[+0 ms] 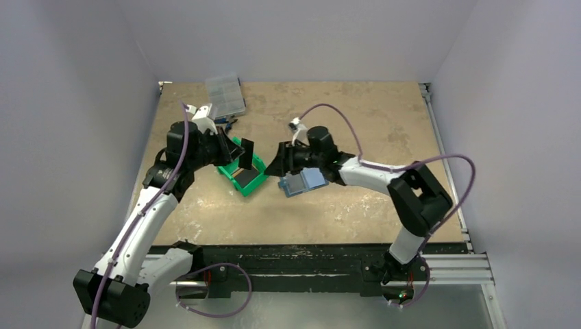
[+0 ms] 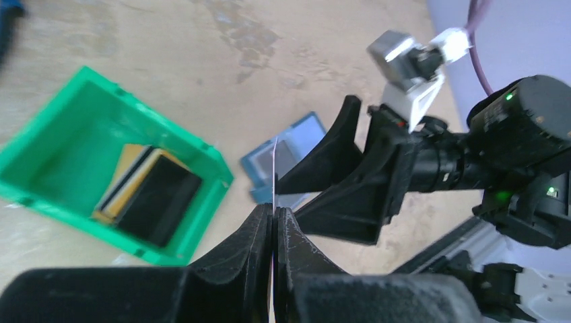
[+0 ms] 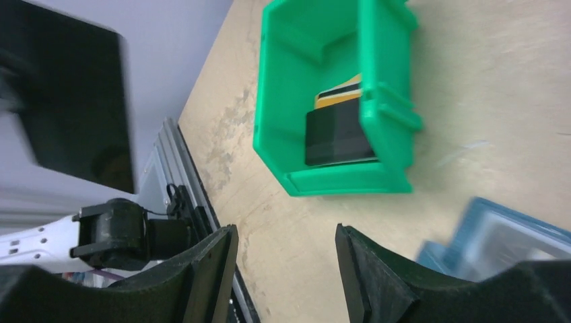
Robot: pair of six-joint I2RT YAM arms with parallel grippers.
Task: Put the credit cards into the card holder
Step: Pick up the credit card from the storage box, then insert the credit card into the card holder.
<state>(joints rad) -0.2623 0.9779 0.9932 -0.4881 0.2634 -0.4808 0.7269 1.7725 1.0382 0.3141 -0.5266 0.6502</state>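
My left gripper is shut on a thin credit card, seen edge-on as a pale line in the left wrist view. In the top view the card looks dark and stands upright over the green tray. In the right wrist view it is a black rectangle at the upper left. The teal-blue card holder lies open on the table just right of the tray, showing greyish pockets. My right gripper is open and empty, hovering beside the holder's left edge.
The green tray holds more cards, a black one on top of a yellow one. A clear compartment box sits at the back left. The two grippers are close together, facing each other.
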